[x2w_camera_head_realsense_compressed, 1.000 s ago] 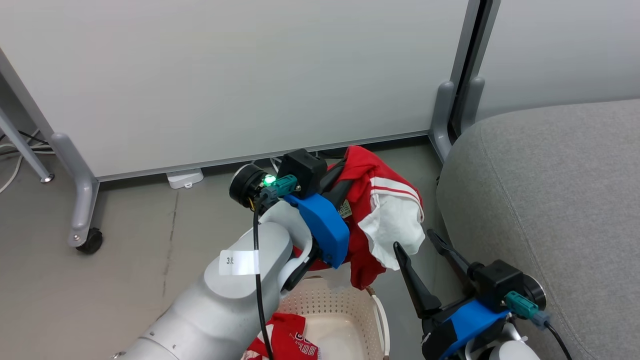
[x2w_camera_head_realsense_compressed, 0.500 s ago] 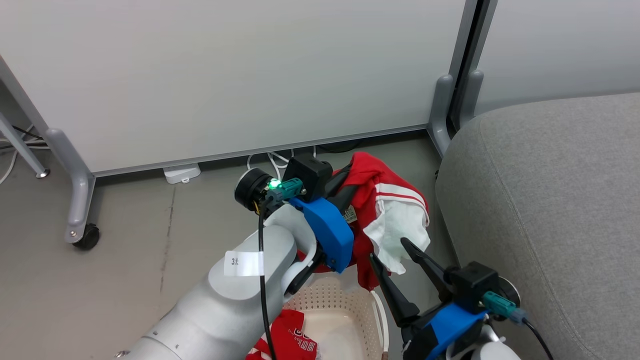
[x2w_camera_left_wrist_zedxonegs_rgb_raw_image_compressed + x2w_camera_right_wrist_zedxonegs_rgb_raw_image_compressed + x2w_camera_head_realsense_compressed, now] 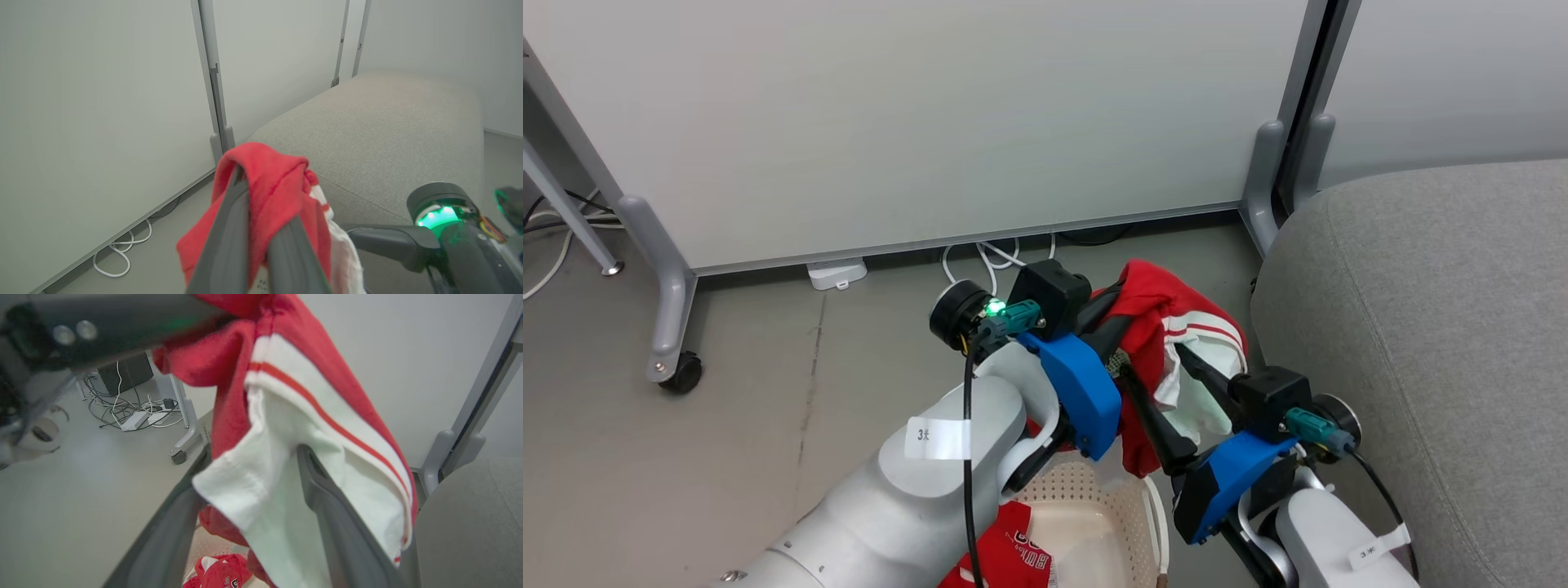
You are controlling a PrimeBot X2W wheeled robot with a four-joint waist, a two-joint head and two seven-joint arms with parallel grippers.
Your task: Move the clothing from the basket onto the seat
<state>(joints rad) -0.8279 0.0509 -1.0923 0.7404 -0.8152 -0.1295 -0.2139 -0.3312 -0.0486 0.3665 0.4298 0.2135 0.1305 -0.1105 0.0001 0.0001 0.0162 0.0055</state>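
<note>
Over the basket (image 3: 1058, 490), where one red garment (image 3: 1005, 555) lies, the left end effector (image 3: 1111, 306) pinches a striped garment (image 3: 1168, 310) aloft, the right end effector (image 3: 1153, 363) gaping astride its white flap, sofa (image 3: 1421, 310) alongside, then grey floor (image 3: 768, 408), cables (image 3: 992, 257), pale partition (image 3: 931, 122).

Left tool (image 3: 1112, 304) raised, pinched closed; right tool (image 3: 1156, 363) just beside, spread apart.

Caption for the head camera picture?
Left gripper holds a red garment above the basket; open right gripper straddles it.
</note>
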